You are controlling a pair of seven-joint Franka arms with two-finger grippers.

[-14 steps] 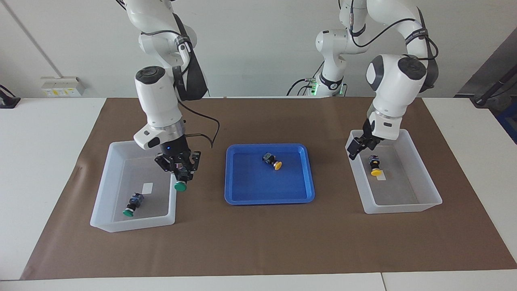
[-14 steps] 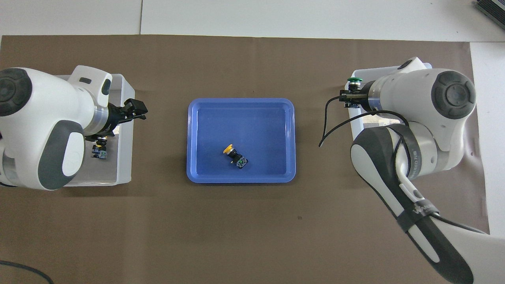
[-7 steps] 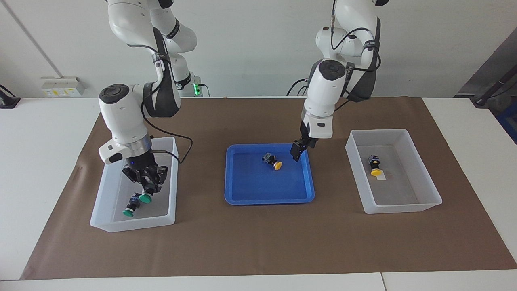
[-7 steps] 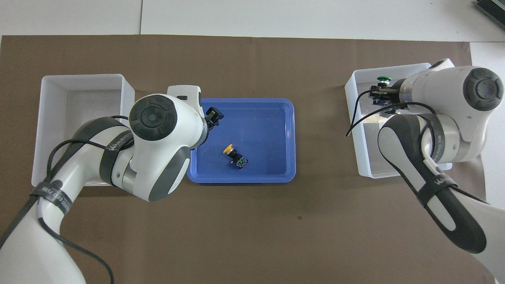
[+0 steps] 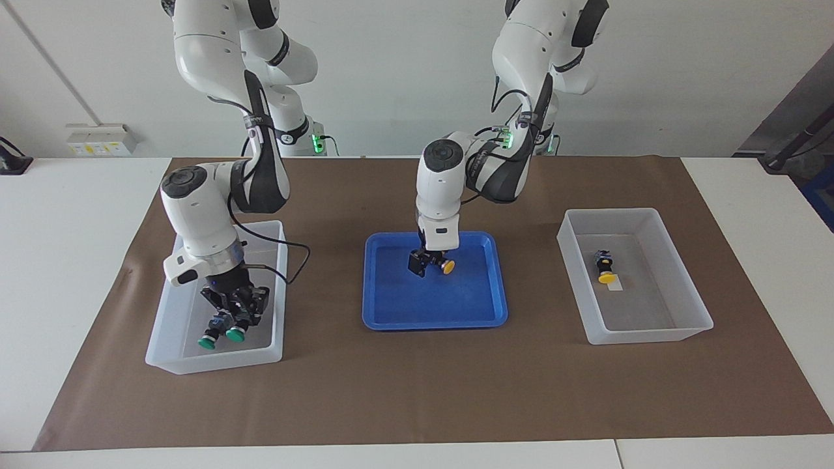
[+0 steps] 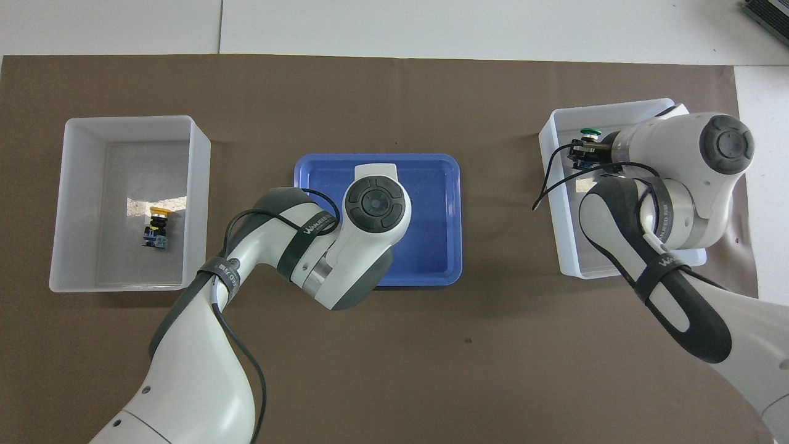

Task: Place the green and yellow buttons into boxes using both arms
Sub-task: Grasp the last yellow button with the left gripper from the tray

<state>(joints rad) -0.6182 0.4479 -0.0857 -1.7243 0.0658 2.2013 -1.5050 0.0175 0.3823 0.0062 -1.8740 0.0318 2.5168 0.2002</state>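
Left end effector (image 5: pixel 427 263), fingers spread, straddles the yellow button (image 5: pixel 440 263) in the blue tray (image 5: pixel 391 319): light, rigid; grip its blocky body. Right end effector (image 5: pixel 236 317) clamps a green button (image 5: pixel 235 331) in its box (image 5: pixel 171 355).

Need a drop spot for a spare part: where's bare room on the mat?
Free: brown mat along the edge farthest from the robots, and the strips between blue tray and each bin. Crowded: tray, with left gripper at the yellow button; bin where right gripper holds a green button.
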